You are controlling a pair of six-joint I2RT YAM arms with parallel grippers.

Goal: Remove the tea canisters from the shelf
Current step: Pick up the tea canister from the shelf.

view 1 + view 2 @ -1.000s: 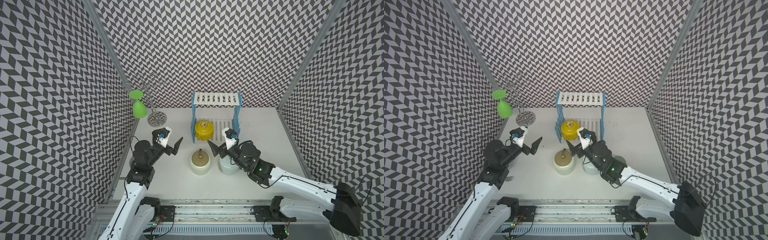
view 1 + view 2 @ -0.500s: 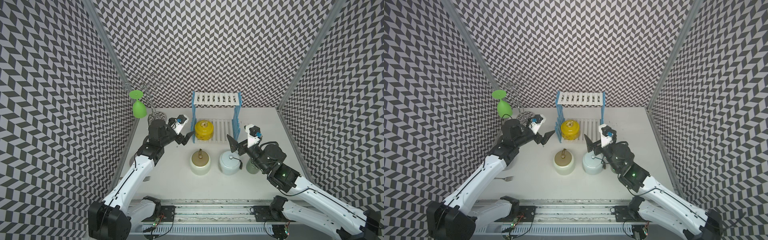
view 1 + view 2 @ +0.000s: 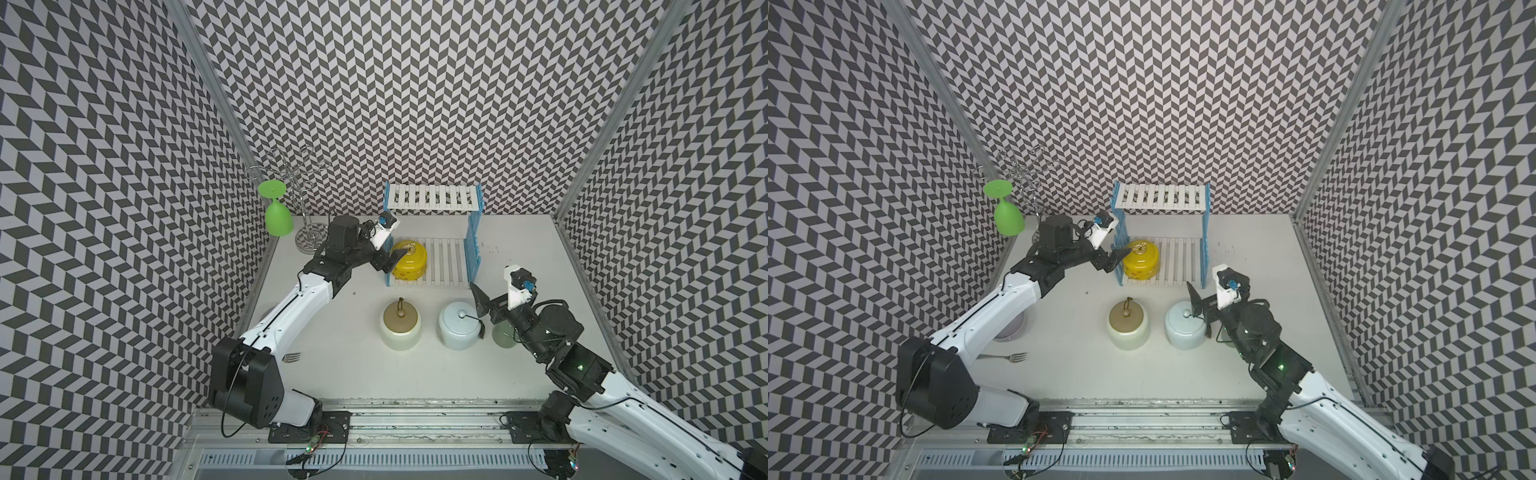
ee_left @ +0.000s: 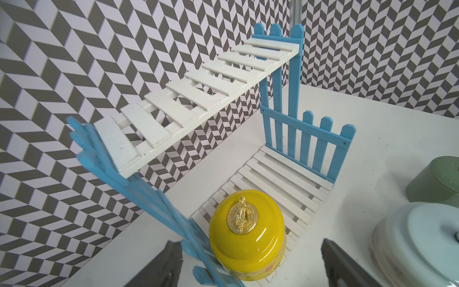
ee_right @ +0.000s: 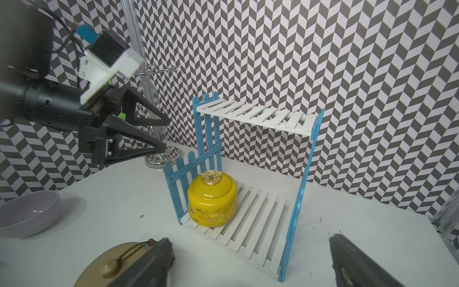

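Jar (image 3: 409, 261), yellow, on shelf's (image 3: 432, 197) lower tier.
Left hand (image 3: 386, 262), wide and empty, just beside it, fence side (image 5: 192, 166) between; right hand (image 3: 484, 305) wide, farther.

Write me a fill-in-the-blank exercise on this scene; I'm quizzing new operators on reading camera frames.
The one tea canister on the shelf is ____ in colour. It stands on the shelf's ____ tier. The left gripper beside it has its jaws ____. The cream canister, pale blue canister and green canister all stand on the ____.
Missing words: yellow; lower; open; table.
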